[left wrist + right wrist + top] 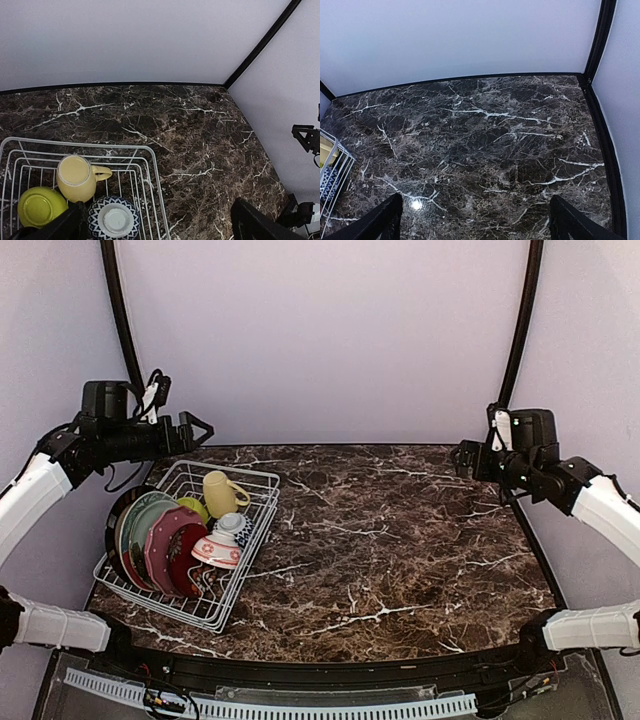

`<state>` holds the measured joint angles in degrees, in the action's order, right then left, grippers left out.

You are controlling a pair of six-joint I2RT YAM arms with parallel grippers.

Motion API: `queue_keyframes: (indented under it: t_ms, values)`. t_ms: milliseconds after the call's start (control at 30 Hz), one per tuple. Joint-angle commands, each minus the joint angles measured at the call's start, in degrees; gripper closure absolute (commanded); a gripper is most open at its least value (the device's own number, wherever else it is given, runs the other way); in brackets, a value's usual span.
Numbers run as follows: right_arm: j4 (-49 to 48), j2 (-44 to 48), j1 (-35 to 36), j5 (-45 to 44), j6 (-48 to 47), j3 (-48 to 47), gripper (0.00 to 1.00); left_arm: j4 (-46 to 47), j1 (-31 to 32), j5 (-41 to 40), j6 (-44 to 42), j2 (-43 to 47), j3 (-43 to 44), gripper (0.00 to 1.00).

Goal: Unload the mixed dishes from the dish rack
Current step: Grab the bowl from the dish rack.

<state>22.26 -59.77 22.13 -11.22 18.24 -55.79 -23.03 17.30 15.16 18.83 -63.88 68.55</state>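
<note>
Loaded white wire dish rack sits under the left gripper: plates standing on edge, pale yellow mug beside lime-green, blue-white and red-white bowls.

No writing, label, brand name, number or sign can be read in any of the views. The only markings are painted ornament, not lettering, such as a geometric pattern on the blue-and-white patterned bowl and a floral band on the red-and-white patterned bowl. Both bowls sit in the white wire dish rack.
</note>
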Motion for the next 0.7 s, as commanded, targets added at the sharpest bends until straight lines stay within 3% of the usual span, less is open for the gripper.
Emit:
queue_keyframes:
  t_ms: [0, 167, 400, 500, 667]
  values:
    - [-2.36, -1.83, -0.53, 4.54, 1.41, 1.11, 0.01, -4.05, 4.1, 2.48, 0.1, -2.02, 0.74, 0.01]
    - [-4.44, -4.28, -0.55, 9.0, 1.97, 2.16, 0.01, -7.93, 12.99, -6.98, 0.86, -4.1, 0.01, 0.02]
    - [-6.33, -7.96, 0.37, 15.01, 0.99, 1.15, 0.01, -19.28, 23.21, -29.73, 1.95, -5.33, 0.01, 0.05]
    - [-6.97, -9.28, 1.0, 16.25, 0.06, 0.88, 0.01, -23.48, 26.19, -33.19, 1.92, -5.89, -0.4, 0.05]
    - [-8.45, -11.0, 1.5, 18.14, -0.78, 1.22, 0.01, -31.6, 29.21, -32.58, -8.96, -4.62, 1.09, 0.1]
